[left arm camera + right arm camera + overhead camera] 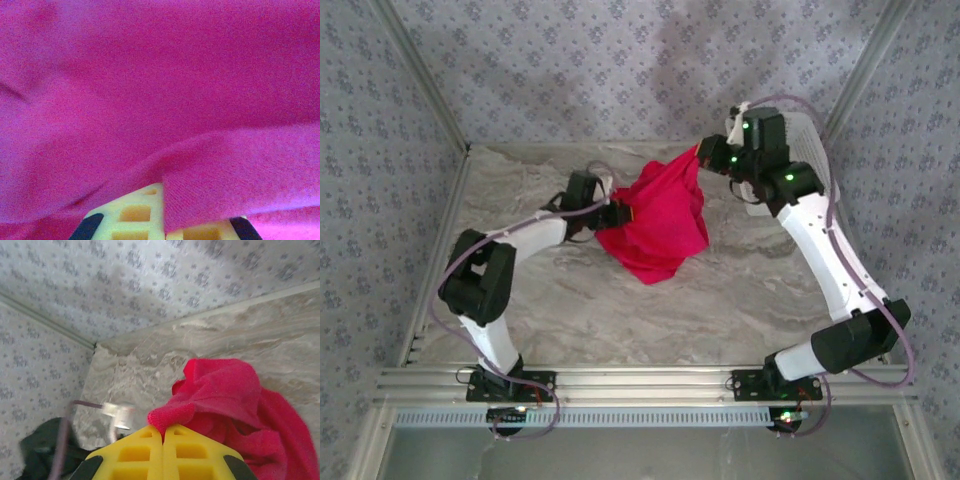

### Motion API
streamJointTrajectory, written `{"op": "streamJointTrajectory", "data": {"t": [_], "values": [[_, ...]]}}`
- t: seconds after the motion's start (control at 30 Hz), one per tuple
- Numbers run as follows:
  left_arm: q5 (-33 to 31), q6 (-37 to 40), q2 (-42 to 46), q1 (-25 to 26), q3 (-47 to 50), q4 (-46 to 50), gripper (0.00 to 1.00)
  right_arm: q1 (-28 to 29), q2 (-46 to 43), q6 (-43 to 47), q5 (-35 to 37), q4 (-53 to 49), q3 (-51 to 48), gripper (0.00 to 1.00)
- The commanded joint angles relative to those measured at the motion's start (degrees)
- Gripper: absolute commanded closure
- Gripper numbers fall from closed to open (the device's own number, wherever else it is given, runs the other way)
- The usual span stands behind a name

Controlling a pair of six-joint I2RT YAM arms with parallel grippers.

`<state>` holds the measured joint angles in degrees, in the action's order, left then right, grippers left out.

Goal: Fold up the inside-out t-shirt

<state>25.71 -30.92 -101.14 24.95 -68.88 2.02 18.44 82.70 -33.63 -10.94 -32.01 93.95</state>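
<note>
left claw (619, 212) | right claw (704, 152) | both pinching red t-shirt (660, 228) slung between

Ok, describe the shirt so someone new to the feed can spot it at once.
Start at the marbled table, then look to its far middle. The red t-shirt is bunched there, pinched by the left claw on one side and the right claw on the other. It is the only cloth, bright red against grey marble.
</note>
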Motion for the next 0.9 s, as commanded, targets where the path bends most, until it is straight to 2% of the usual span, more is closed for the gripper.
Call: {"op": "streamJointTrajectory", "data": {"t": [0.0,0.13,0.23,0.37,0.47,0.6,0.7,0.77,0.87], "values": [[-4.3,10.5,8.3,-4.3,-13.2,13.6,1.00,-4.4,-0.4,1.0,-3.6,-1.3,6.9,1.00],[-5.0,16.9,9.1,-5.5,-27.4,22.9,1.00,-6.6,0.4,0.1,-5.7,-1.6,10.8,1.00],[-3.7,17.6,10.5,-5.4,-28.1,23.9,1.00,-7.4,-0.4,0.1,-6.0,-1.7,10.0,1.00],[-3.4,16.5,16.1,-5.3,-16.1,18.1,1.00,-8.1,-2.9,-0.1,-6.5,-0.4,3.6,1.00],[-3.1,15.2,20.6,-4.6,-5.7,15.5,1.00,-8.7,-6.2,0.6,-7.4,0.1,-4.9,1.00],[-3.2,13.6,24.8,-1.0,7.2,12.8,1.00,-9.1,-10.5,-0.2,-7.5,3.2,-18.4,1.00],[-5.6,12.8,24.5,2.8,13.7,11.4,0.97,-8.7,-10.9,-1.2,-9.3,5.8,-27.3,1.00],[-6.6,12.6,23.3,3.9,16.4,9.9,0.90,-8.6,-10.3,-1.2,-9.6,7.7,-31.4,1.00],[-8.5,13.6,22.1,4.5,16.6,10.1,0.57,-8.5,-9.3,0.0,-10.7,11.0,-35.0,1.00]]}}
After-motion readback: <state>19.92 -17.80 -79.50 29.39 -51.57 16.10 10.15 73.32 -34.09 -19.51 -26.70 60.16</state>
